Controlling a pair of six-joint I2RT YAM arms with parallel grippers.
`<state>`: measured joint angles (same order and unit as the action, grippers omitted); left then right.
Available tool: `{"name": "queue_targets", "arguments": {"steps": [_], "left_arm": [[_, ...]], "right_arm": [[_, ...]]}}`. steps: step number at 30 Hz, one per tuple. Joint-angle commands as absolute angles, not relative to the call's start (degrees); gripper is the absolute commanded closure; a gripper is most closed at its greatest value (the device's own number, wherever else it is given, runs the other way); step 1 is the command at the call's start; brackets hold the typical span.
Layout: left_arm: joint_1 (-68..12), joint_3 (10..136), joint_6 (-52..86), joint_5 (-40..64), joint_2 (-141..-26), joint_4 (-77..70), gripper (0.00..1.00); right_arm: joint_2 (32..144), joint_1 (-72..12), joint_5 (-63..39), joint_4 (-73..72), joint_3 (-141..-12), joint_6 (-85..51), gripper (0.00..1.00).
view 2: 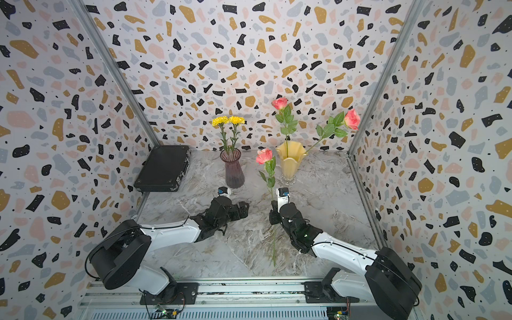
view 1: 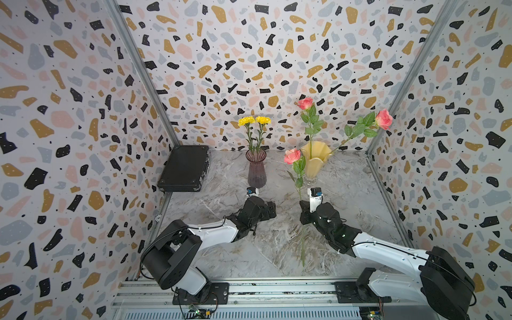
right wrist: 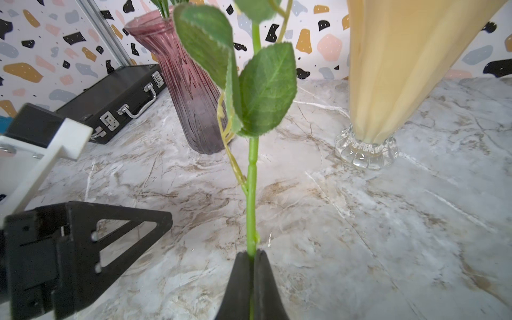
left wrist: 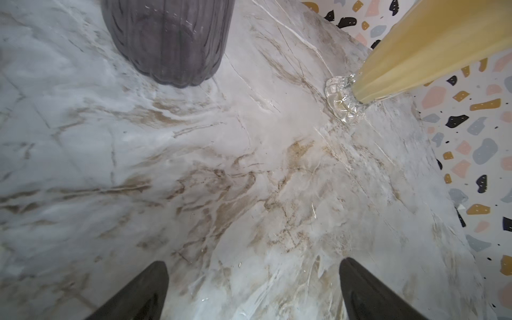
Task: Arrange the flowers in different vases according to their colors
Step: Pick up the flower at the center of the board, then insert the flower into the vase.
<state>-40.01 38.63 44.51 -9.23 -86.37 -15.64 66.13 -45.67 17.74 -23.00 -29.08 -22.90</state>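
Gripping a rose [right wrist: 251,194] mid-stem: we see the right gripper [right wrist: 252,253] clamped on the green stem, tail end hanging below the jaws, broad leaves above, pink-coral bloom up beside the yellow vase [view 1: 315,164] rim, not in it. The left gripper [left wrist: 253,263] has jaws spread wide, holding nothing, over the table [left wrist: 194,180] just short of the purple vase [view 1: 256,171]. Further back, two frilly yellow blooms [view 1: 254,120] stand upright in the ribbed purple vase; the yellow vase holds an upright rose [view 1: 305,103] and a leaning rose [view 1: 384,119], tilted right. Black case [view 1: 185,168] lies shut at back left. We read grey-brown marble top, terrazzo-print walls [view 1: 249,55], aluminium posts [view 1: 142,69].
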Motion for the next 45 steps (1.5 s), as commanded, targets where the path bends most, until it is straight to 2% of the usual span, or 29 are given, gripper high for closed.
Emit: {"name": "queue_targets", "arguments": {"steps": [1, 5, 10, 18, 20, 23, 27, 31, 36, 41, 45], "left_arm": [[-39.47, 41.04, 44.36, -13.12, -84.02, -8.80, 0.00], [-39.40, 38.73, 44.86, -15.27, -80.79, -10.00, 0.01], [-39.38, 35.78, 46.27, -14.74, -78.79, -13.03, 0.01], [-38.46, 34.34, 47.18, -15.61, -77.71, -13.35, 0.01], [-38.54, 32.08, 45.08, -12.00, -75.69, -19.14, 0.01], [-39.33, 26.24, 43.62, -10.63, -74.41, -33.84, 0.01], [-39.46, 25.09, 38.54, -5.65, -79.11, -43.68, 0.01], [-40.92, 28.56, 31.27, 5.27, -84.26, -48.06, 0.01], [-44.24, 30.30, 26.13, 3.77, -85.31, -46.43, 0.01], [-44.32, 33.22, 26.36, 2.14, -83.74, -38.03, 0.01], [-44.38, 33.53, 27.18, 2.12, -84.68, -38.07, 0.01]], "right_arm": [[62.44, -45.88, 19.12, -25.86, -29.94, -20.06, 1.00], [59.50, -45.88, 25.01, -19.33, -37.02, -16.69, 1.00], [61.67, -45.79, 31.27, -8.01, -49.67, -12.29, 1.00], [62.63, -44.91, 40.58, -26.31, -58.26, 1.28, 1.00], [65.42, -43.93, 38.79, -34.90, -60.58, 8.26, 1.00], [70.75, -42.69, 38.86, -40.52, -66.09, 15.49, 1.00], [75.71, -39.65, 32.16, -37.92, -72.71, 16.87, 1.00], [81.24, -36.27, 29.69, -35.88, -80.33, 18.12, 1.00], [87.63, -31.93, 28.37, -36.02, -87.72, 18.38, 1.00], [94.30, -28.91, 26.94, -35.81, -95.00, 18.69, 1.00], [98.78, -26.54, 25.61, -35.26, -101.16, 17.88, 1.00]]}}
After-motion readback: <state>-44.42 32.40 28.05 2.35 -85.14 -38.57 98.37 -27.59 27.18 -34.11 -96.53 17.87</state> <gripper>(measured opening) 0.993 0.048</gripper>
